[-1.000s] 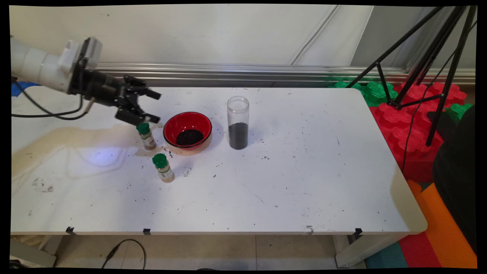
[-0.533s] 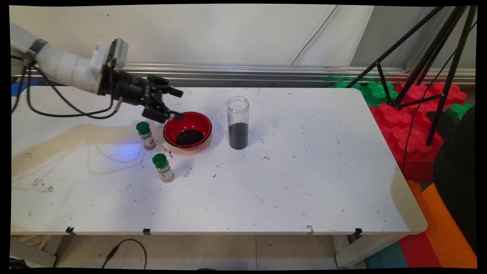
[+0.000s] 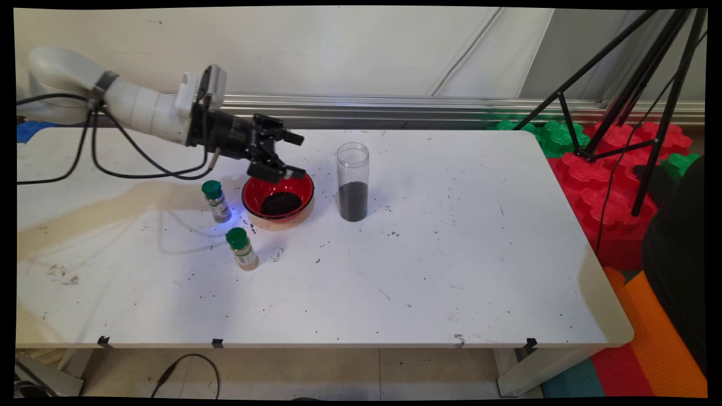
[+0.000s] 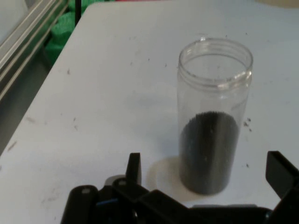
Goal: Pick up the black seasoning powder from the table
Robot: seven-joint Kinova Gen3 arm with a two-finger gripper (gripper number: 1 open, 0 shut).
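My gripper [image 3: 298,153] hangs open over the far rim of a red bowl [image 3: 251,194] that holds dark grains. It holds nothing. Just to its right stands a clear open jar [image 3: 353,181] about half full of dark grains. In the hand view the jar [image 4: 212,116] stands upright straight ahead, between my two fingertips [image 4: 134,167] and a short way beyond them. My gripper [image 4: 205,175] points at it.
Two small spice bottles with green caps stand left of the bowl, one [image 3: 215,201] beside it and one [image 3: 242,248] nearer the front. Dark crumbs dot the table [image 3: 451,254]. A black tripod [image 3: 632,101] and red and green foam blocks [image 3: 609,186] lie off the right edge.
My arm has swung to the right, carrying the open gripper from above the far spice bottle to over the bowl's far rim, nearer the jar. The objects have stayed put.
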